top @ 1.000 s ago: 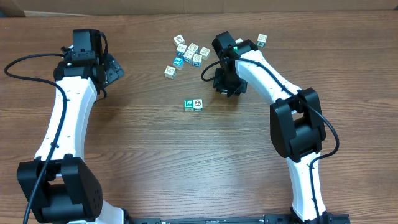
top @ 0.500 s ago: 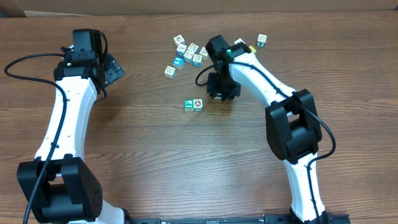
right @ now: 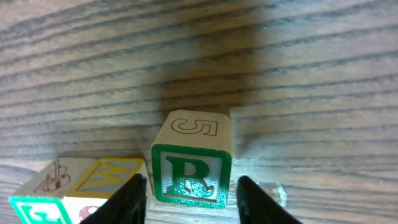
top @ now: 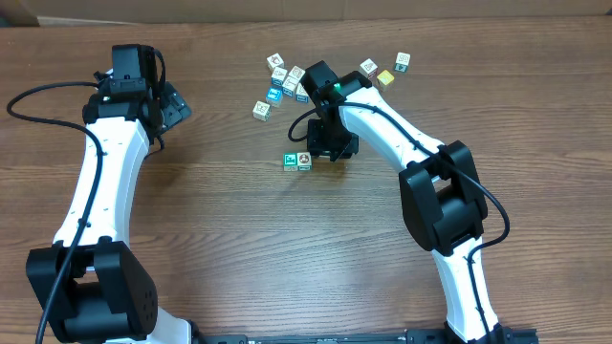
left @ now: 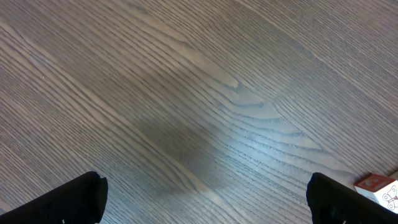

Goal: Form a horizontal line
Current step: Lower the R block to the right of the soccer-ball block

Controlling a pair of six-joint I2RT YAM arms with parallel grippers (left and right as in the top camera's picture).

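Note:
The horizontal line [top: 297, 161] is a short row of two touching cubes on the wood table, one green-faced and one white with a dark round mark. In the right wrist view the row [right: 81, 186] lies at lower left. A green "R" cube [right: 191, 169] with a "5" on one side stands beside its right end. My right gripper [right: 191, 199] straddles the R cube, with a thin strip of wood showing on each side. From overhead the right gripper [top: 330, 143] hides this cube. My left gripper [left: 205, 205] is open and empty over bare wood, far left [top: 172, 105].
Several loose cubes [top: 287, 78] lie behind the row, one more [top: 261, 110] to their left. Three cubes lie at back right, among them a yellow one [top: 385, 77]. A cube corner [left: 379, 186] shows at the left wrist view's lower right edge.
My right gripper has moved left and toward the front, from the right of the row to its right end. The left arm has not moved.

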